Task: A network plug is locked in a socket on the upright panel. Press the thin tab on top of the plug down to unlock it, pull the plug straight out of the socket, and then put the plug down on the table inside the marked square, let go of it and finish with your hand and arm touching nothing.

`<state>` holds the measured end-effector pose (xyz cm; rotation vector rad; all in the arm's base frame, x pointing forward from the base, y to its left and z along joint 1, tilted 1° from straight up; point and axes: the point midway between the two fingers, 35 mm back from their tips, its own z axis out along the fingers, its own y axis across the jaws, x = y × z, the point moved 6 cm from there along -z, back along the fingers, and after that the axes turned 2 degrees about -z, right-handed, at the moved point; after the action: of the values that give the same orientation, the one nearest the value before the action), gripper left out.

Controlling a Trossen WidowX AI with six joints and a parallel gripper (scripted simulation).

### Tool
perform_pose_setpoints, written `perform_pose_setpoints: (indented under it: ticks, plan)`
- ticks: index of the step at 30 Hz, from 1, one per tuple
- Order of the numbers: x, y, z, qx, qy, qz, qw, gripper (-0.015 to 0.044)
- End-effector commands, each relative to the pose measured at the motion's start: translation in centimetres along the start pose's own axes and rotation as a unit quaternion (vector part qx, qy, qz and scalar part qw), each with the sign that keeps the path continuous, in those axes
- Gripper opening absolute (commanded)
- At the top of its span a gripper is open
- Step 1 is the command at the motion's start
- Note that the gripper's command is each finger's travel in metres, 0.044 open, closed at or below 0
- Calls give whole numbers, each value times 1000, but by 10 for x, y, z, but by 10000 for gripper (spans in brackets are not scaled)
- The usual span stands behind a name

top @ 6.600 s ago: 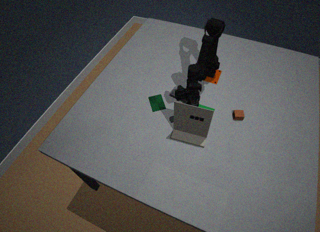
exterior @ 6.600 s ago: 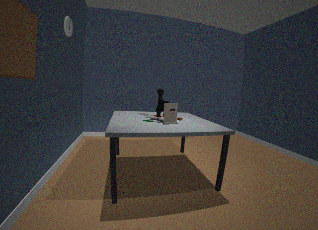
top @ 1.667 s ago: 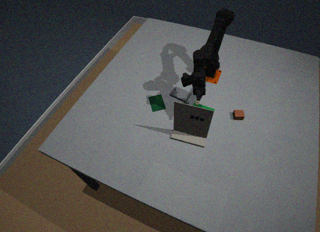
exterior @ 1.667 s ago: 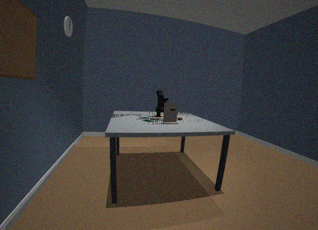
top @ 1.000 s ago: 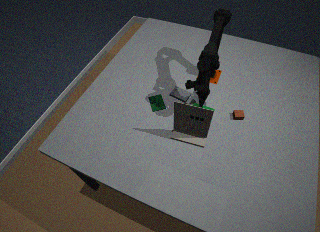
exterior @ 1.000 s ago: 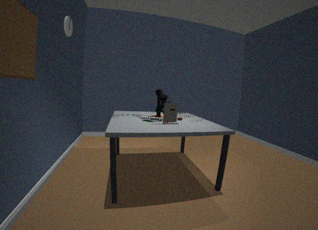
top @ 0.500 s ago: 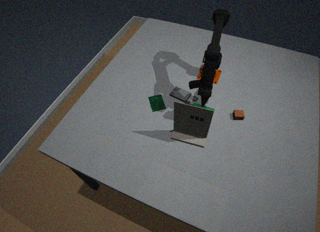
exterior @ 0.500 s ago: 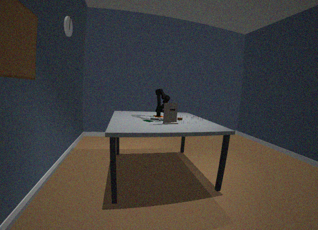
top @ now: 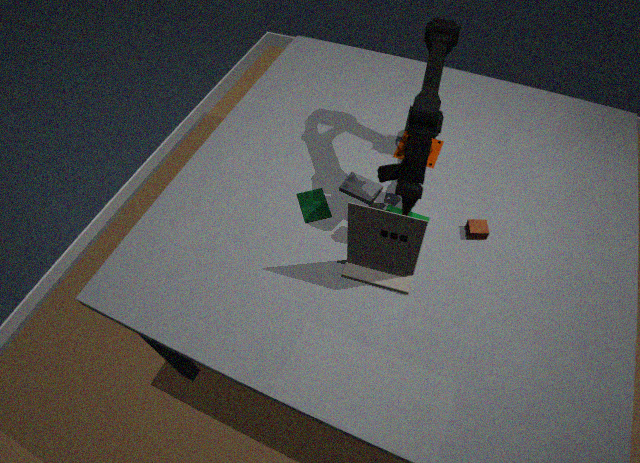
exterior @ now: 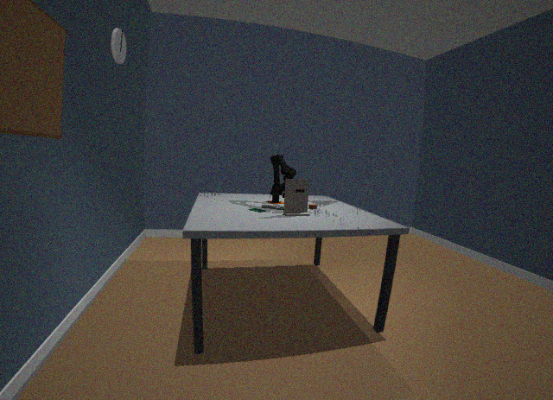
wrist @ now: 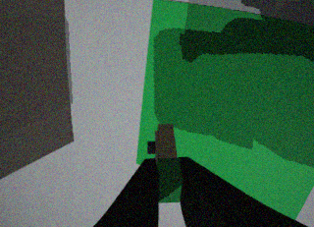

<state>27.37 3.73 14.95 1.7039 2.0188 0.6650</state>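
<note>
My gripper (top: pixel 407 210) (wrist: pixel 165 168) points down behind the upright panel (top: pixel 382 256) (exterior: pixel 295 200) (wrist: pixel 34 80). It is shut on the plug (wrist: pixel 166 141), which shows a brown front part, a green part between the fingers and a small black piece at its left. The plug is out of the panel and over the near left corner of the bright green marked square (top: pixel 418 217) (wrist: pixel 275 183) in the wrist view. Its exact height above the table cannot be told. The panel hides the fingertips in the exterior view.
A dark green square piece (top: pixel 313 205) (exterior: pixel 257 209) and a grey box (top: pixel 360 187) lie left of the arm. A reddish-brown block (top: pixel 476 229) (exterior: pixel 313 206) is right of the panel. The orange base plate (top: pixel 435 153) is under the arm.
</note>
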Motion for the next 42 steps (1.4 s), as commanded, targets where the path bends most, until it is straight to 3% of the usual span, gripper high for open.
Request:
perform_pose_setpoints:
  ticks: [1, 42]
  plan:
    - [0, -5, 8, 2, -1, -2, 1000, 0]
    - [2, -29, 36, 2, 0, -2, 1000, 0]
